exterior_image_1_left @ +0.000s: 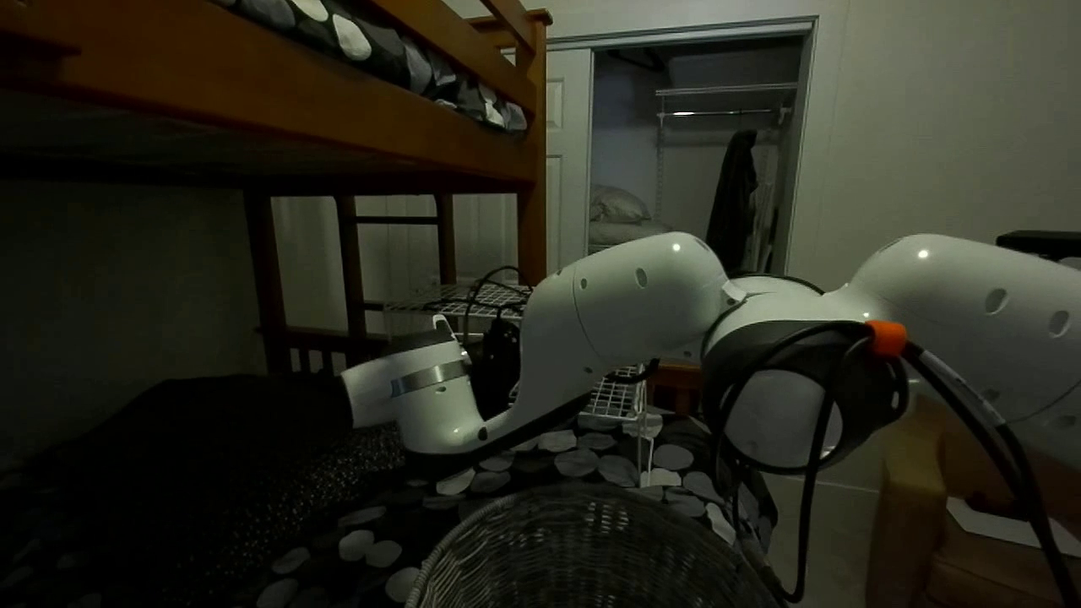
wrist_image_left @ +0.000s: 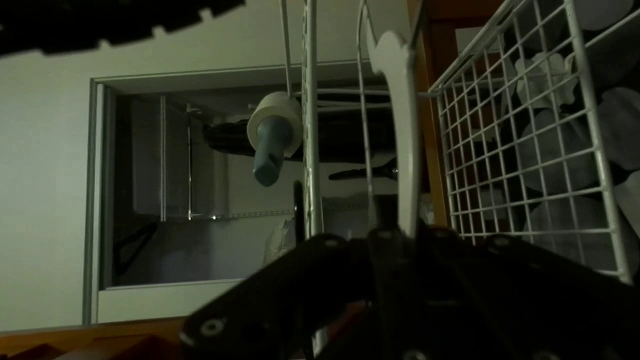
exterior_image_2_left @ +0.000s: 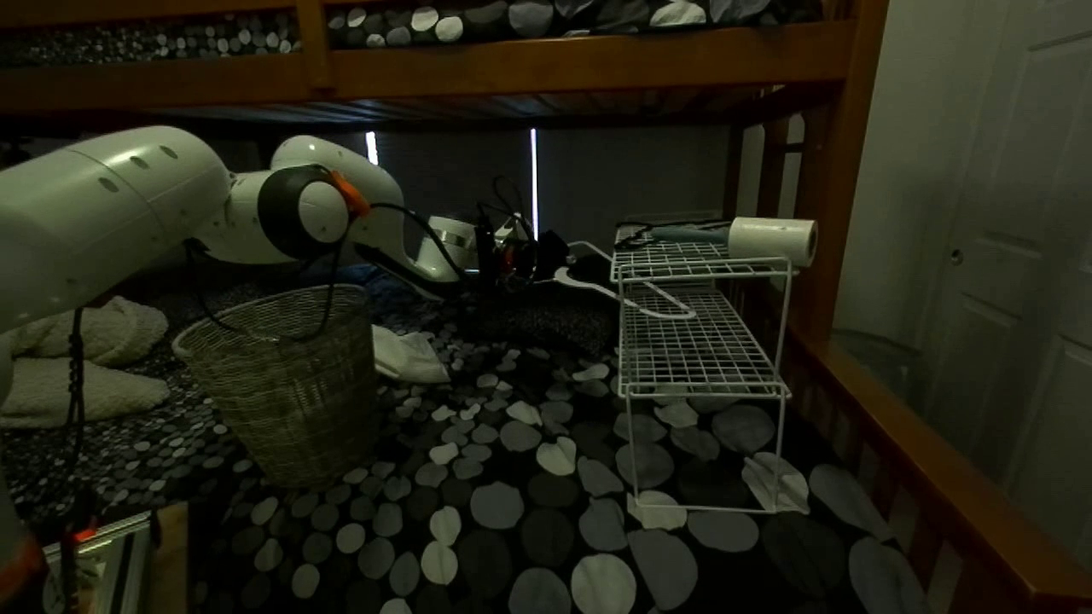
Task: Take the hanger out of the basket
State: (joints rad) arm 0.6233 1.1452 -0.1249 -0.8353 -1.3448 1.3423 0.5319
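Observation:
The pale hanger [exterior_image_2_left: 597, 287] lies roughly level between the tiers of the white wire-grid basket [exterior_image_2_left: 708, 395], which stands like a two-tier rack on the bed. My gripper [exterior_image_2_left: 550, 256] is at the rack's open side, outside the wire. In the wrist view the hanger [wrist_image_left: 402, 115] runs into my gripper [wrist_image_left: 401, 231], whose dark fingers are closed round it. The upper tier [wrist_image_left: 311, 125] is left of the hanger there and the lower grid [wrist_image_left: 597, 145] right. The fingertips are dark. In an exterior view the arm hides the gripper and hanger, while part of the basket [exterior_image_1_left: 616, 404] shows.
A white roll [exterior_image_2_left: 772, 241] and a blue-green handle [exterior_image_2_left: 687, 234] lie on the upper tier. A round woven basket [exterior_image_2_left: 290, 392] stands under the arm. A white cloth [exterior_image_2_left: 409, 356] lies behind it. The bunk bed's wooden post [exterior_image_2_left: 853, 170] and upper bunk rail [exterior_image_2_left: 589, 64] surround the space.

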